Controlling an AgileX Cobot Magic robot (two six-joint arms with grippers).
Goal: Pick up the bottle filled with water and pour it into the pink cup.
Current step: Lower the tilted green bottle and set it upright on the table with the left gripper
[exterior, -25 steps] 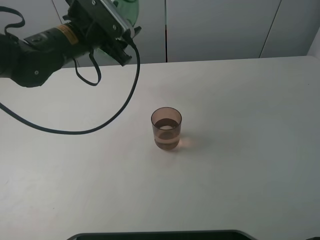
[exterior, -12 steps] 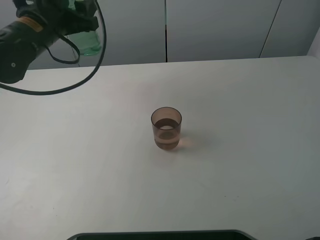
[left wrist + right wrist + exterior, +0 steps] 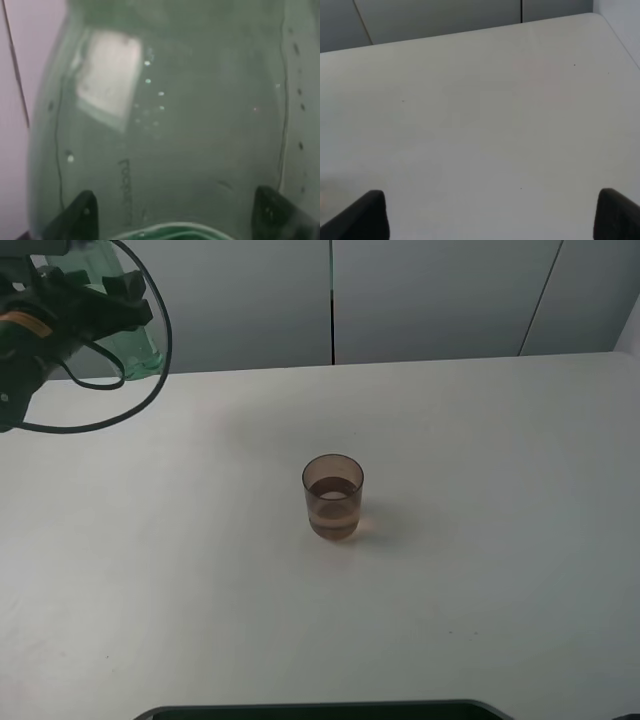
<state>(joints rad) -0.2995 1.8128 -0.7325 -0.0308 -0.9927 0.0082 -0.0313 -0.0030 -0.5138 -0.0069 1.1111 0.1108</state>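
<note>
The pink cup (image 3: 333, 497) stands upright at the middle of the white table (image 3: 500, 540), with clear liquid in its lower half. My left gripper (image 3: 108, 300) is at the far left back corner, above the table, shut on the green-tinted bottle (image 3: 136, 348), whose base points down and to the right. In the left wrist view the bottle (image 3: 165, 115) fills the picture between my two fingertips (image 3: 76, 216), with droplets on its inside wall. My right gripper (image 3: 490, 220) is open and empty over bare table; it does not show in the exterior view.
A grey panelled wall (image 3: 430, 300) runs behind the table's far edge. A black cable (image 3: 150, 370) loops from the left arm beside the bottle. A dark edge (image 3: 320, 710) lies along the table's front.
My left gripper has swung to the left and away from the cup with the bottle in it. The cup and its liquid level look the same.
</note>
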